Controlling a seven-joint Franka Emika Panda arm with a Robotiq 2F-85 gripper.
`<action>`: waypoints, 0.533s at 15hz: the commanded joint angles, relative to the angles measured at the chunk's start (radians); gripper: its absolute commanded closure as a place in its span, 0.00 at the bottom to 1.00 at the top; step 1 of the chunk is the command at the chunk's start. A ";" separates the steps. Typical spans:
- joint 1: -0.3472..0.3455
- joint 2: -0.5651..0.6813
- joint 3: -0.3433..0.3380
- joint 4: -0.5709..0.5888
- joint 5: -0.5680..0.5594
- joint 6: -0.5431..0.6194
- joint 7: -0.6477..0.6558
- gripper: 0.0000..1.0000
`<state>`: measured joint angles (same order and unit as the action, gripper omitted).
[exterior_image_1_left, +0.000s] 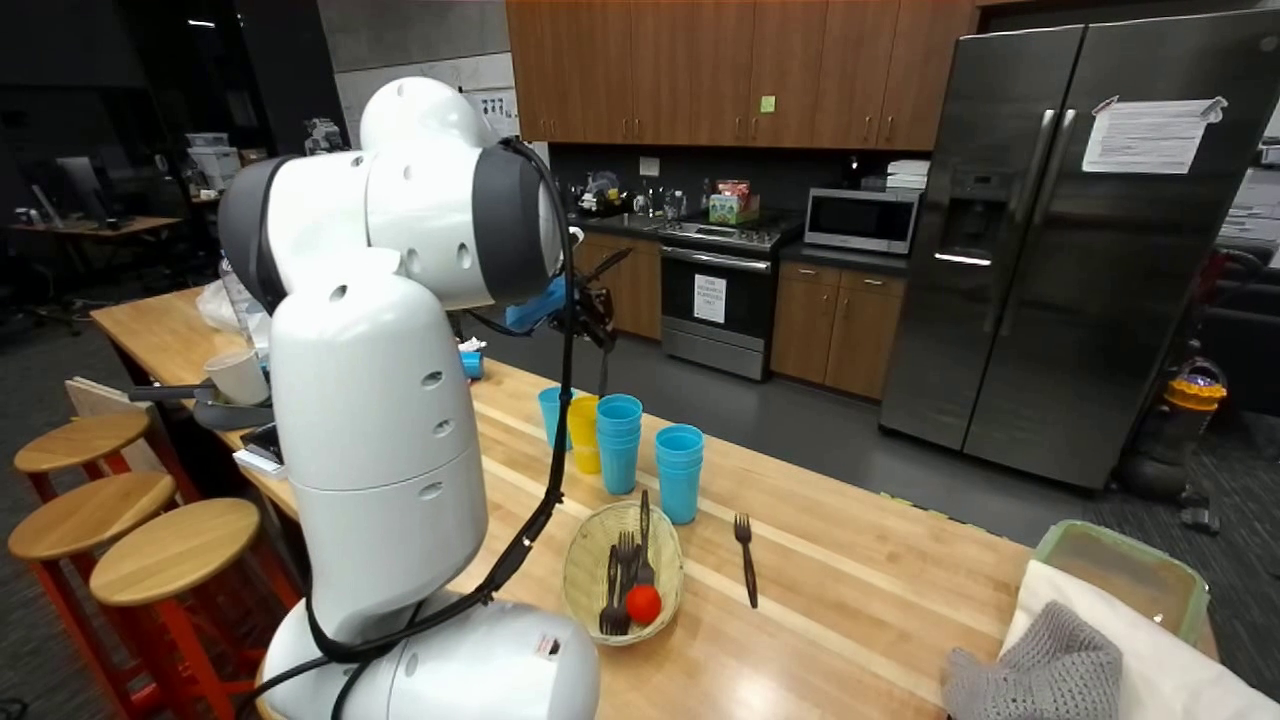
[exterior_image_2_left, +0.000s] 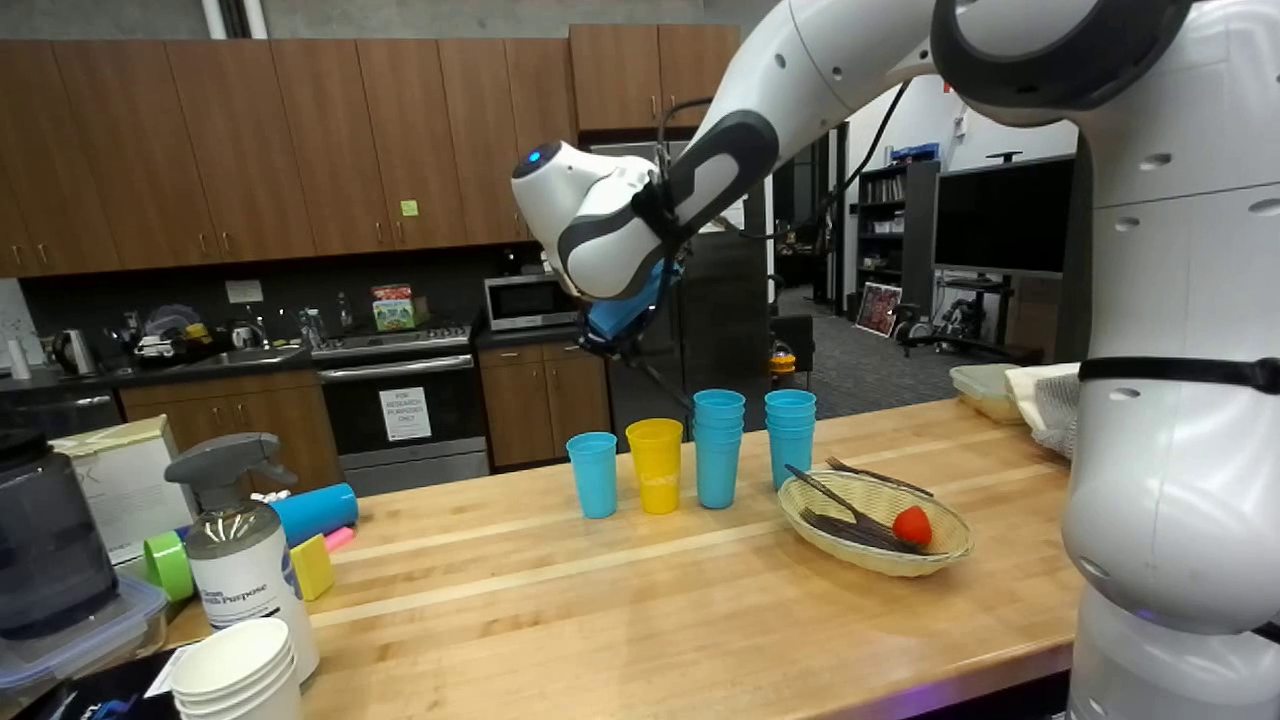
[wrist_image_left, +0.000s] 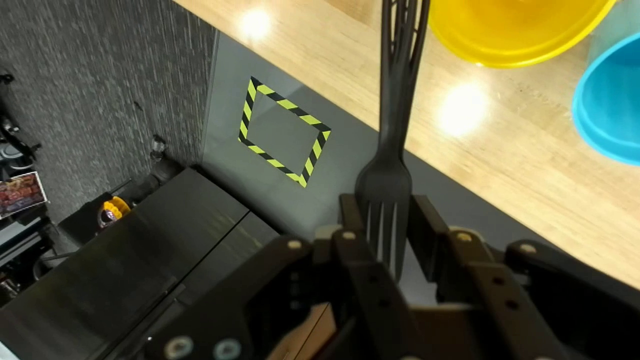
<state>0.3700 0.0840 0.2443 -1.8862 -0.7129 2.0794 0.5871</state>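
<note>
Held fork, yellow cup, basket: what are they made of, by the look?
Fork in the end effector: probably plastic, dark satin; moulded-looking handle ridges, soft sheen.
Yellow cup: likely plastic, smooth, semi-gloss; even colour, small glint at the rim.
Basket: woven pale strands, fairly matte; perhaps straw or wicker, though plastic imitation can't be ruled out.

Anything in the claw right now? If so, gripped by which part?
Yes, a dark fork. The claw has it by the tined head, with the handle pointing away.
</note>
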 joint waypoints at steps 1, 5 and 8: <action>-0.002 -0.019 0.022 -0.007 -0.008 -0.051 0.002 0.94; 0.012 -0.013 0.049 0.013 -0.015 -0.103 -0.019 0.94; 0.025 -0.017 0.070 0.021 -0.056 -0.083 -0.003 0.94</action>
<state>0.3858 0.0840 0.2982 -1.8738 -0.7266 2.0013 0.5832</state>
